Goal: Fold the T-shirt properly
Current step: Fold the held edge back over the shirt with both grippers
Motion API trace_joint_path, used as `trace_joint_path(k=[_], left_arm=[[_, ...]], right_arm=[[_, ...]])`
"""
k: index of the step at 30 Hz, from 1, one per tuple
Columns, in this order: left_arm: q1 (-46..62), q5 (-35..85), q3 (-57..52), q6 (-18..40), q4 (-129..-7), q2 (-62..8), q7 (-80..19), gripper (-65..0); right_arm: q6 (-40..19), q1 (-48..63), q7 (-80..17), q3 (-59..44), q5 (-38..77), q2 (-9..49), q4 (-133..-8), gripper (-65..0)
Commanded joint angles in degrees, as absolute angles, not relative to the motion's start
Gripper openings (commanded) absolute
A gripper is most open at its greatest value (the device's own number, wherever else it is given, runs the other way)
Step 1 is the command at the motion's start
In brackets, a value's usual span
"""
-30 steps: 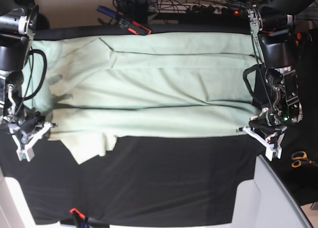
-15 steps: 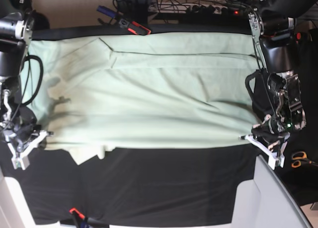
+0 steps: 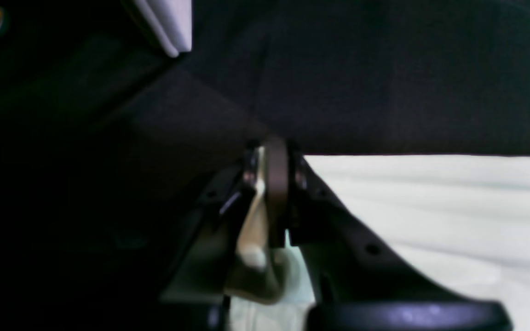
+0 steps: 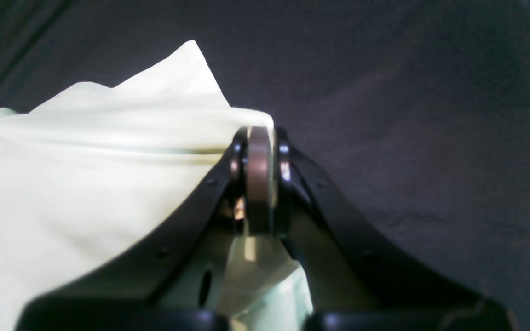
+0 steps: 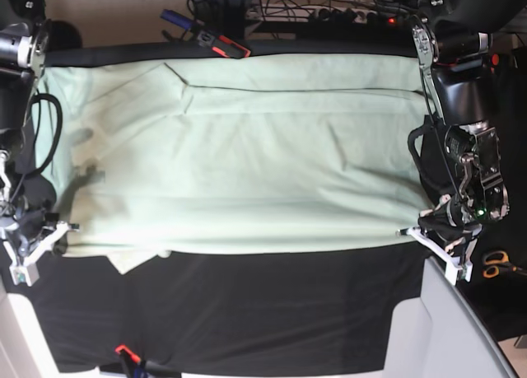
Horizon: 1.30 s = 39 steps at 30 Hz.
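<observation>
The pale mint-green T-shirt [image 5: 239, 147] lies spread wide across the black table covering [image 5: 263, 312], its near edge stretched straight between my two grippers. In the base view my left gripper [image 5: 405, 231] is on the right, shut on the shirt's near right corner. The left wrist view shows cloth pinched between its fingers, left gripper [image 3: 272, 161], T-shirt [image 3: 430, 207]. At the base view's left, my right gripper [image 5: 71, 227] is shut on the near left corner. The right wrist view confirms this, right gripper [image 4: 258, 138], T-shirt [image 4: 85, 161]. A sleeve flap [image 5: 136, 259] hangs past the near edge.
A white bin [image 5: 449, 329] stands at the near right, with orange-handled scissors [image 5: 496, 264] beside it. Clamps [image 5: 218, 44] grip the table's far edge and an orange clamp [image 5: 125, 352] the near edge. Cables lie beyond the table.
Both grippers have moved toward the table's near edge and outward, carrying the shirt's edge with them. The cloth now lies wider and flatter, and less of the sleeve flap shows.
</observation>
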State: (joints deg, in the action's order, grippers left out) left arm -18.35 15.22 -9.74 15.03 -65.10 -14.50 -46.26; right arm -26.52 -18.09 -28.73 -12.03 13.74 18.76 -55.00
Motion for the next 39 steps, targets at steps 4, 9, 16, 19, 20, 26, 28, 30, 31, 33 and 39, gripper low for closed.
trace_joint_path(k=[4,9,16,19,20,26,28,30,31,33,39], left_arm=[[-19.4,15.2,-10.0,14.7,-66.2,-15.5,-45.1,-65.0],[-17.5,15.3,-9.9,14.7,-66.9,-16.0,-45.1,-65.0],[-12.0,15.2,-9.9,14.7,-71.2,-16.0,-45.1,-65.0],[-10.2,15.2,-9.9,14.7,-71.4,-15.9,-45.1,-65.0],[-9.6,15.2,-9.9,14.7,-71.4,-15.9,-45.1,-65.0],[-7.0,15.2,-9.9,14.7,-74.1,-15.9,-47.8,-65.0],[-6.8,15.3,-9.9,14.7,-75.8,-15.9,-50.6,-65.0],[-5.5,15.3,-9.9,14.7,-77.4,-15.8,-51.4,-65.0],[-5.1,15.3,-9.9,14.7,-78.0,-15.8,-51.5,-65.0],[-4.9,15.2,-9.6,14.7,-78.4,-15.8,-51.6,-65.0],[-2.8,15.2,-5.4,14.7,-78.1,-16.1,-51.6,-65.0]], right_arm=[[-26.4,-19.5,-26.9,-12.4,14.3,20.0,-56.1,-65.0],[-28.9,-18.4,-26.9,-12.4,14.3,20.8,-56.1,-65.0],[-30.3,-16.3,-27.2,-12.4,13.9,20.9,-56.1,-65.0],[-30.3,-14.9,-27.2,-12.4,14.0,20.9,-56.1,-65.0],[-30.4,-14.5,-27.2,-12.4,14.0,20.9,-56.1,-65.0],[-30.4,-11.9,-27.2,-12.4,14.2,20.9,-56.1,-65.0],[-30.4,-11.2,-27.2,-12.4,14.2,20.9,-56.1,-65.0],[-30.4,-10.5,-27.2,-12.4,14.3,20.9,-56.2,-65.0],[-30.4,-10.2,-27.3,-12.4,14.3,20.8,-56.2,-65.0],[-30.4,-9.5,-28.2,-12.4,14.3,20.8,-57.0,-65.0],[-30.0,-5.6,-32.9,-12.5,14.3,20.4,-66.6,-65.0]])
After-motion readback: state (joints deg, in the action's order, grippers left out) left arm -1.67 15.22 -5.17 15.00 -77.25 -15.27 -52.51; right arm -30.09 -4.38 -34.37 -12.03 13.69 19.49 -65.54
